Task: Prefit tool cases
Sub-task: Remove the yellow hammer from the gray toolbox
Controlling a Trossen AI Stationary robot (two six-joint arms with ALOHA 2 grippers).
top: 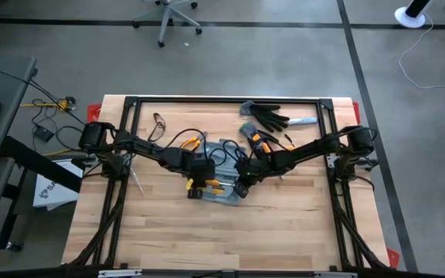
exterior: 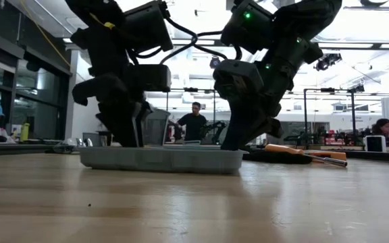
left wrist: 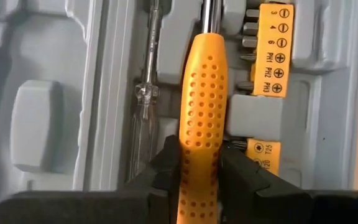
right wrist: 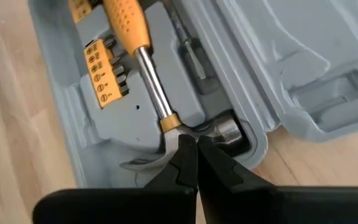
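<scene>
The grey-blue tool case (top: 221,176) lies open and flat on the wooden table, also seen in the low view (exterior: 161,160). An orange-handled hammer (left wrist: 202,93) lies in the case's moulded tray, beside a clear-handled screwdriver (left wrist: 145,106) and orange bit holders (left wrist: 272,50). My left gripper (left wrist: 201,152) is closing on the hammer's handle. My right gripper (right wrist: 196,144) is shut, with its tips at the hammer's steel head (right wrist: 225,130). In the high view both grippers are over the case, the left (top: 199,185) and the right (top: 242,185). My left gripper has the hammer's orange perforated handle (left wrist: 201,124) between its two fingers, one on each side. The fingers point down from above and lie across the handle. The hammer lies along its recess in the case. My right gripper's shut fingertips (right wrist: 188,155) press down from above on the hammer where the steel shaft meets the head (right wrist: 174,126). The head sits in its recess at the corner of the case.
Black-and-grey work gloves (top: 267,116) lie at the table's far right. Orange-handled pliers (top: 257,139) and other loose tools (top: 194,143) lie just beyond the case. A black frame (top: 226,100) rims the table. Bare wood lies toward the near edge (top: 222,239).
</scene>
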